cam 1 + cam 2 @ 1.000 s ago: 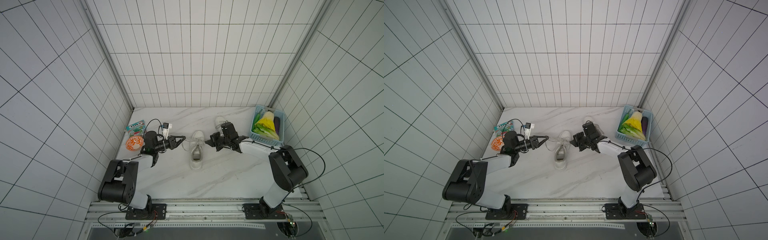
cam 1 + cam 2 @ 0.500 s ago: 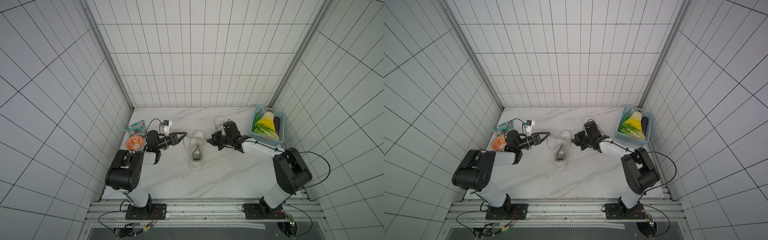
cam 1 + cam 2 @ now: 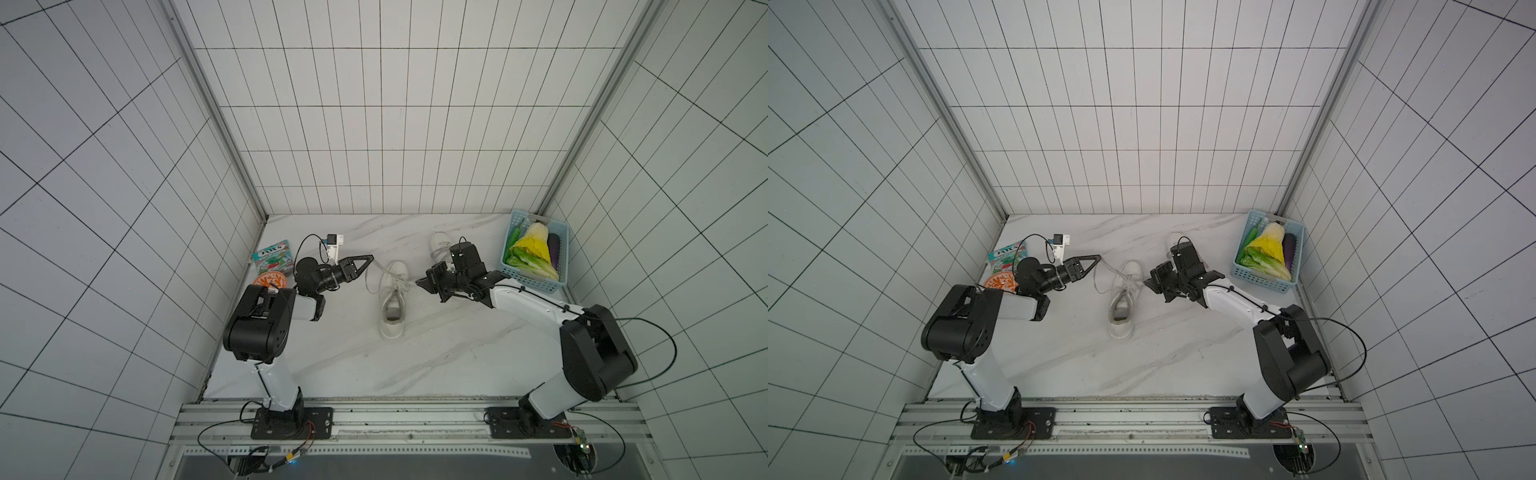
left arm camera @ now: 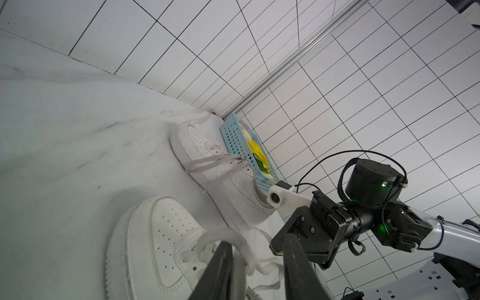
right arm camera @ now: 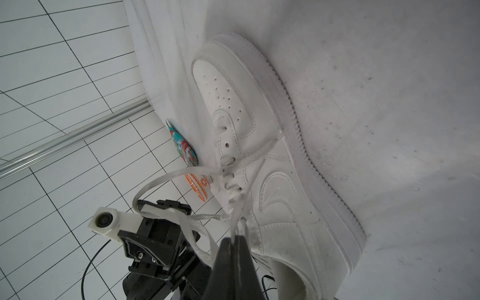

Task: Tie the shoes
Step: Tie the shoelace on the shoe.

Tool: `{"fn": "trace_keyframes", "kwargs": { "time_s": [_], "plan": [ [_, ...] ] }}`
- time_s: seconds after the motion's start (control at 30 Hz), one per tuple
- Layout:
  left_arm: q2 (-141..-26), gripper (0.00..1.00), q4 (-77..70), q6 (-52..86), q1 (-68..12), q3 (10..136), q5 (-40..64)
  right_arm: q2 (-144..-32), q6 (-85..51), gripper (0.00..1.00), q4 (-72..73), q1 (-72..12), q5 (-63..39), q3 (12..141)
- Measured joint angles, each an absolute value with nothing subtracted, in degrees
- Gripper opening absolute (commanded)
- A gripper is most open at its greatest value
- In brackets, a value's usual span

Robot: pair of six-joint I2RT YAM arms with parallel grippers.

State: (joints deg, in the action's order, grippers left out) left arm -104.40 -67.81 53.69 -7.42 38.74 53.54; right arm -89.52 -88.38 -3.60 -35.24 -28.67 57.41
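Note:
One white shoe (image 3: pixel 392 299) (image 3: pixel 1122 305) lies mid-table, toe toward the back wall. A second shoe (image 3: pixel 439 244) (image 4: pixel 220 174) sits behind my right arm, partly hidden. My left gripper (image 3: pixel 370 258) (image 4: pixel 257 241) hovers left of the near shoe's toe (image 4: pixel 155 246), jaws apart. A loop of lace (image 4: pixel 228 236) is hooked over one finger and runs back to the eyelets (image 3: pixel 380 269). My right gripper (image 3: pixel 419 282) (image 5: pixel 235 237) is on the shoe's right side, shut on the other lace (image 5: pixel 239 207), which is drawn taut from the eyelets.
A blue basket of vegetables (image 3: pixel 536 259) (image 3: pixel 1268 257) stands at the back right, beside the far shoe. A colourful packet (image 3: pixel 272 257) and an orange round lid (image 3: pixel 270 280) lie at the left wall, under my left arm.
My left gripper has moved a little toward the back wall, taking the lace loop with it, and its arm has swung round. The right gripper has barely shifted.

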Motion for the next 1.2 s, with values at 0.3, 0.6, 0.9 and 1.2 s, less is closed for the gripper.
{"fn": "trace_keyframes", "kwargs": {
  "time_s": [0.3,0.6,0.9,1.2],
  "plan": [
    [-107.0,0.03,-70.7,55.4,-8.2,40.1,53.3,-89.2,-86.7,0.0,-5.1,-36.1,-28.5,57.4],
    [-108.8,0.0,-75.1,56.4,-8.0,40.1,52.2,-89.1,-84.2,0.0,-6.7,-36.4,-27.6,57.4],
    [-101.2,0.0,-75.0,53.3,-5.8,33.2,48.9,-82.3,-71.6,0.0,-15.1,-35.1,-20.1,58.4],
    [-91.0,0.0,-67.5,46.3,-4.8,26.6,45.1,-78.2,-59.0,0.0,-27.7,-33.7,-9.6,59.7]
  ]
}}
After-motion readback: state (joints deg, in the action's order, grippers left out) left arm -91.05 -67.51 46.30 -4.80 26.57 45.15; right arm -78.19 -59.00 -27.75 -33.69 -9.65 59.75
